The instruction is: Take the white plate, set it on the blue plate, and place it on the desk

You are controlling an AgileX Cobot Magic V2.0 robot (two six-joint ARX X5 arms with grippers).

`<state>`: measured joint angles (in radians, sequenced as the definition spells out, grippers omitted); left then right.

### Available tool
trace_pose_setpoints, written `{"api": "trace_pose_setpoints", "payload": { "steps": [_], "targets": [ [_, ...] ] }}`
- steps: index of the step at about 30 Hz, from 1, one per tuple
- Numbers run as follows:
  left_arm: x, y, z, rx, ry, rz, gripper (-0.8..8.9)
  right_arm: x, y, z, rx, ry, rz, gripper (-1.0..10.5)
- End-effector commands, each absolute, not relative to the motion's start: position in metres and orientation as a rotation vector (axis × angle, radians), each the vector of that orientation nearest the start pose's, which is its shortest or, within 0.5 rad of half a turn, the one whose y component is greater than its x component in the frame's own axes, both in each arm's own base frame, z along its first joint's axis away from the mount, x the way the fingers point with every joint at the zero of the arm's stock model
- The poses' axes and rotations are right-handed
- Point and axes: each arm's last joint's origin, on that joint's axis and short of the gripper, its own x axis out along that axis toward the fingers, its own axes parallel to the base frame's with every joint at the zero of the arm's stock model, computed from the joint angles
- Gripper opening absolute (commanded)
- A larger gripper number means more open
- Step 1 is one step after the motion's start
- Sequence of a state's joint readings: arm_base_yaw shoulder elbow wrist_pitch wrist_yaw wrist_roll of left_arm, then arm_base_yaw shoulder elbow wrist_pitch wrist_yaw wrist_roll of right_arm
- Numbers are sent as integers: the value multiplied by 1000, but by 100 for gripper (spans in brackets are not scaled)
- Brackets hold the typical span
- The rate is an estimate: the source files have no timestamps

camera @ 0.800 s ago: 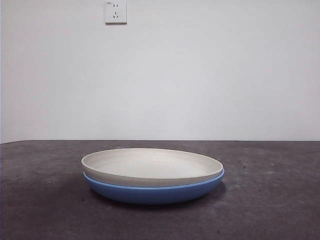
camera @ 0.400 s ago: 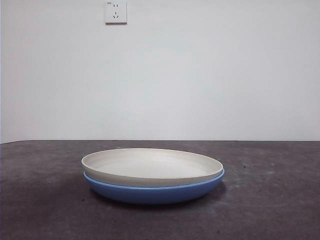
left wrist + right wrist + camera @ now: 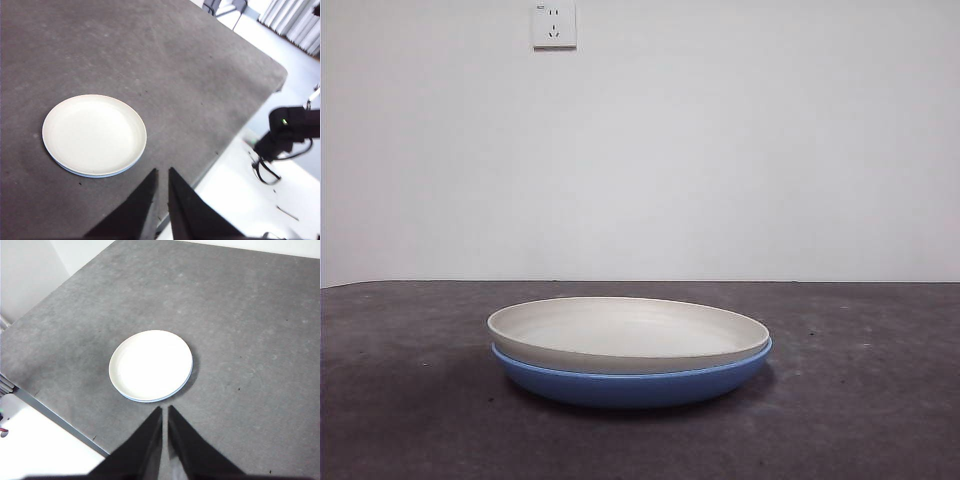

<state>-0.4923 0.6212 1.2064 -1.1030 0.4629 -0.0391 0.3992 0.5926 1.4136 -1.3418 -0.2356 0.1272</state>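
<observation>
The white plate [image 3: 625,332] rests nested on the blue plate [image 3: 630,384] in the middle of the desk [image 3: 860,420]. In the left wrist view the white plate [image 3: 94,134] covers the blue plate [image 3: 95,175], of which only a thin rim shows. The right wrist view shows the white plate [image 3: 150,364] with a blue rim [image 3: 186,381] at one side. My left gripper [image 3: 161,176] is shut and empty, high above the desk's edge. My right gripper [image 3: 164,413] is shut and empty, high above the desk near the plates. Neither arm shows in the front view.
A white wall with a socket [image 3: 554,25] stands behind the desk. The desk's edge [image 3: 235,137] and the floor beyond show in the left wrist view, with another black arm [image 3: 287,132] there. The desk's edge [image 3: 50,412] also shows in the right wrist view.
The front view has shifted very slightly; the plates stay stacked and still. No arm has entered that view.
</observation>
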Motion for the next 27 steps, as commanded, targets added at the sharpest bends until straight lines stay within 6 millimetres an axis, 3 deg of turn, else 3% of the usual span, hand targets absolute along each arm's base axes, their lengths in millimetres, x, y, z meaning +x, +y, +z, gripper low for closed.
{"api": "trace_pose_setpoints", "payload": {
  "steps": [1, 10, 17, 20, 27],
  "targets": [
    [57, -40, 375, -61, 534, -895, 29, -1, 7, 422, 63, 620, 586, 14],
    [88, -21, 272, -105, 192, -462, 27, -1, 7, 422, 63, 620, 587, 14],
    [96, -7, 197, -95, 151, -91, 27, -1, 7, 422, 63, 620, 586, 14],
    [95, -4, 180, -96, 168, -54, 27, -1, 7, 422, 63, 620, 587, 14],
    [93, -2, 161, -95, 176, -33, 27, -1, 7, 422, 63, 620, 587, 14]
  ]
}}
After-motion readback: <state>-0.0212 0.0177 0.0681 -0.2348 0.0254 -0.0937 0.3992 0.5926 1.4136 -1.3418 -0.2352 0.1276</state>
